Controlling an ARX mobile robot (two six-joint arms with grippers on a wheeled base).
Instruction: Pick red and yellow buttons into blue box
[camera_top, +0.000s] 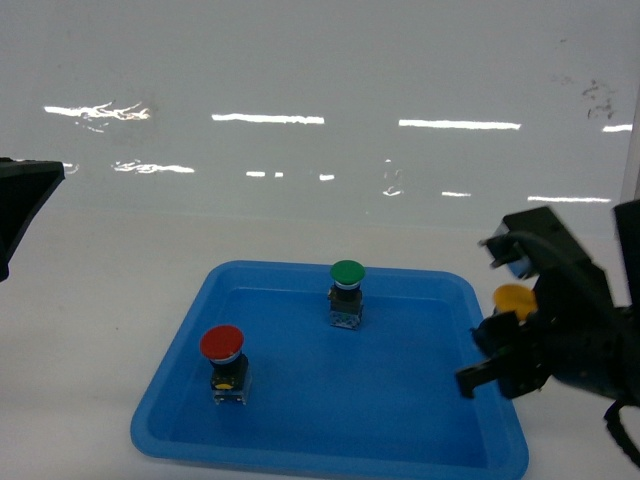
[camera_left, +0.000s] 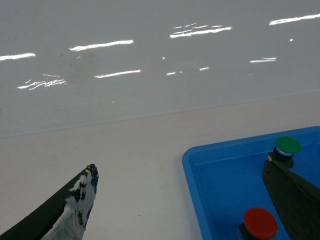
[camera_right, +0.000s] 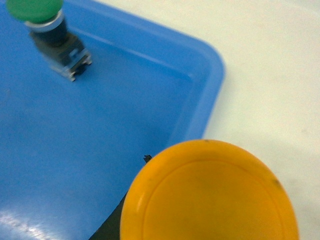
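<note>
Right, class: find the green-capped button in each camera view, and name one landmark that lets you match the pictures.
Head: green button stands upright in the back middle of the blue tray.
Left wrist: at the right edge, just inside the tray's far rim.
Right wrist: top left corner, seen tilted, on the tray floor.
Shared landmark: the blue tray's rounded rim.

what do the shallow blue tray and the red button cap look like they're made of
Shallow blue tray: looks like moulded plastic, smooth and slightly glossy, judging by its rounded rim and the soft sheen on its floor. Red button cap: probably plastic too, an even, fairly matte red dome; its block body below looks dark, with detail too small to tell.
</note>
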